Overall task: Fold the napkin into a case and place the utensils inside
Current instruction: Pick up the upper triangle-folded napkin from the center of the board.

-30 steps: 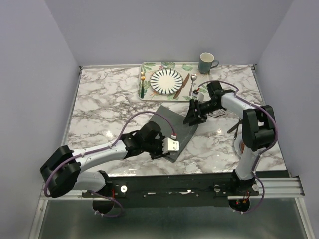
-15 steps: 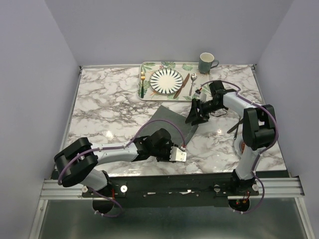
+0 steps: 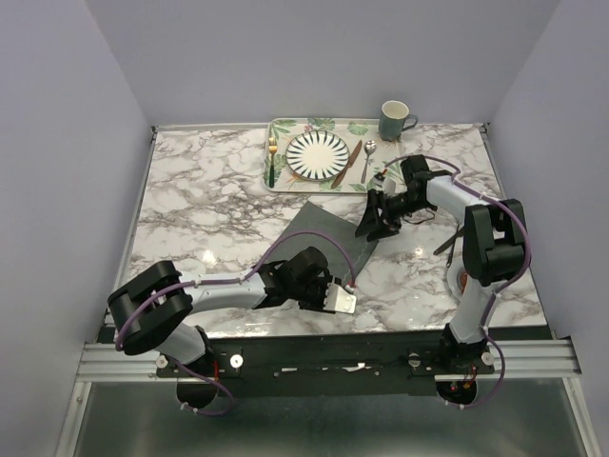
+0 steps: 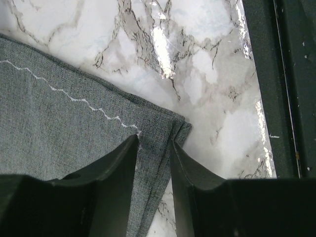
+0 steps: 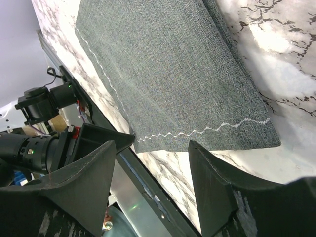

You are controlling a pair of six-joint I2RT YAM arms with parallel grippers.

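Observation:
The napkin is a dark grey folded band lying slantwise on the marble table, with pale zigzag stitching. My left gripper is at its near corner. In the left wrist view its jaws stand close together with the layered edge of the napkin between them. My right gripper is open over the far right corner, and its wrist view shows the napkin flat below. The gold fork, brownish knife and silver spoon lie on the tray.
A leaf-patterned tray at the back holds a striped plate. A green mug stands behind its right end. The table's front edge and a black rail run close to the left gripper.
My left gripper has moved right and nearer the front edge along the napkin's near end. My right gripper has shifted slightly right at the far corner.

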